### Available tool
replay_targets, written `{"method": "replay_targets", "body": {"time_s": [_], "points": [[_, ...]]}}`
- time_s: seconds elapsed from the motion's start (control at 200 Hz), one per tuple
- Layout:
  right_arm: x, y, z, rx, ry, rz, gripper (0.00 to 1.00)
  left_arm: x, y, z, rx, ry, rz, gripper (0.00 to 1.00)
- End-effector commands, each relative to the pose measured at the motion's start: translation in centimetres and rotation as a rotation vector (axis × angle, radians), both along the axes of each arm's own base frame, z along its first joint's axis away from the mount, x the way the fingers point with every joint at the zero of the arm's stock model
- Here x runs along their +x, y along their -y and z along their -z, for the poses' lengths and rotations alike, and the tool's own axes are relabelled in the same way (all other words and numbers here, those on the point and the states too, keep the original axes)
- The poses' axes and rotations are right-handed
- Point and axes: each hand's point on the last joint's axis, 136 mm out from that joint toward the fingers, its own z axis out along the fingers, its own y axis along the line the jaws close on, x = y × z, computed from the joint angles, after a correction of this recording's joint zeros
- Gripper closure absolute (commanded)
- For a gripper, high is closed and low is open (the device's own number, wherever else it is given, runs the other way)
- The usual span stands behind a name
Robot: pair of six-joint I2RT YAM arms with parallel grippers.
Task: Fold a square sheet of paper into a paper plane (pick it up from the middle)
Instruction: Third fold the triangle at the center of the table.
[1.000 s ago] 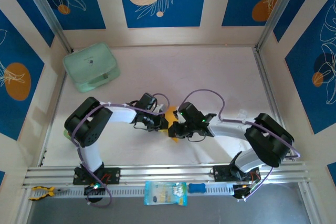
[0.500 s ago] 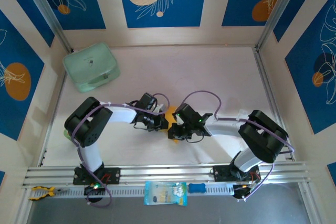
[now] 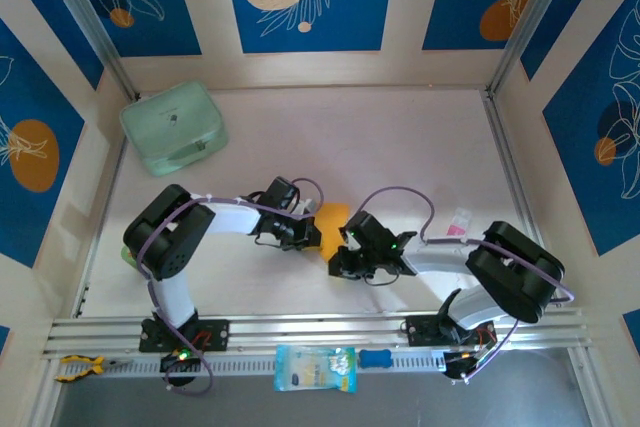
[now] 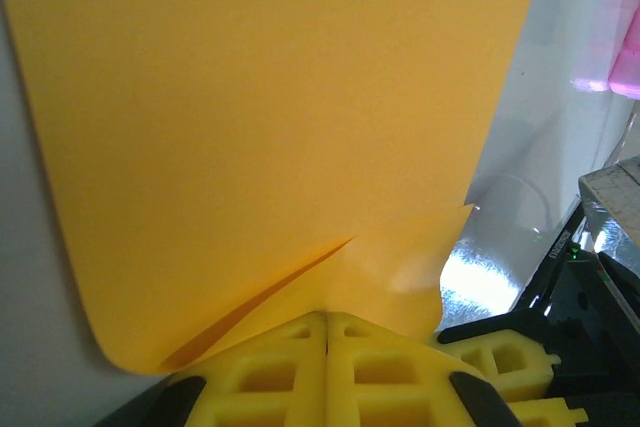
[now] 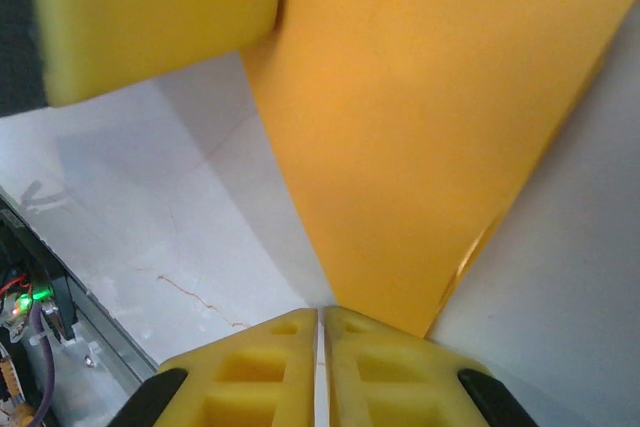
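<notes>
Your left gripper (image 4: 327,319) has its yellow fingers pressed flat together, and the near edge of the sheet of paper (image 4: 270,117) runs into the seam between them, so it is pinching the paper at that edge. A short diagonal crease runs out from the pinch point, and the corner of the sheet beside it curls up off the table (image 3: 400,147).

Your right gripper (image 5: 320,315) has its fingers together too, with only a hairline slit between them. The paper narrows to a wedge toward this gripper, and its tip reaches the right-hand fingertip. You cannot tell from the wrist view whether that tip is caught or only touching. In the same view, one left-gripper pad (image 5: 150,17) sits on the far edge of the sheet.

From above, the two grippers meet near the middle of the table, the left one coming from the left and the right one from the right and slightly nearer the bases. A patch of the orange-yellow paper shows between them.

Farther out, a mint-green case (image 3: 172,127) lies at the far left corner, well apart from the paper. A pale blue packet (image 3: 315,367) rests on the rail between the arm bases, and a small pink item (image 3: 458,225) lies on the table near the right arm.
</notes>
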Motion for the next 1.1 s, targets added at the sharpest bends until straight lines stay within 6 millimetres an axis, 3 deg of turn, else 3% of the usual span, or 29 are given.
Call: {"method": "replay_targets", "body": {"time_s": [0.0, 0.13, 0.25, 0.45, 0.635, 0.745, 0.925, 1.095], "points": [[-2.1, 1.5, 1.6, -0.041, -0.079, 0.019, 0.88, -0.6, -1.0, 2.0, 0.079, -0.031, -0.001, 1.00], [-2.6, 1.7, 1.5, -0.029, -0.087, 0.022, 0.88, -0.6, -1.0, 2.0, 0.082, -0.030, -0.003, 1.00], [-2.5, 1.5, 0.1, -0.006, -0.066, 0.020, 0.88, -0.6, -1.1, 2.0, 0.083, -0.029, -0.005, 1.00], [0.5, 0.8, -3.1, 0.052, 0.010, 0.063, 0.88, -0.4, -1.1, 1.9, 0.083, -0.022, -0.019, 1.00], [2.8, -1.1, -4.3, 0.094, 0.009, 0.073, 0.88, -0.6, -1.2, 2.0, 0.082, -0.024, -0.025, 1.00], [3.2, -1.9, -3.8, 0.094, -0.009, 0.063, 0.88, -0.5, -1.2, 1.9, 0.081, -0.023, -0.027, 1.00], [3.7, -1.5, -1.3, 0.035, -0.057, 0.099, 0.88, -0.5, -1.2, 1.9, 0.079, -0.023, -0.026, 1.00], [1.4, -0.2, 1.4, -0.049, -0.129, 0.090, 0.88, -0.5, -1.2, 1.7, 0.080, -0.015, -0.026, 1.00]]}}
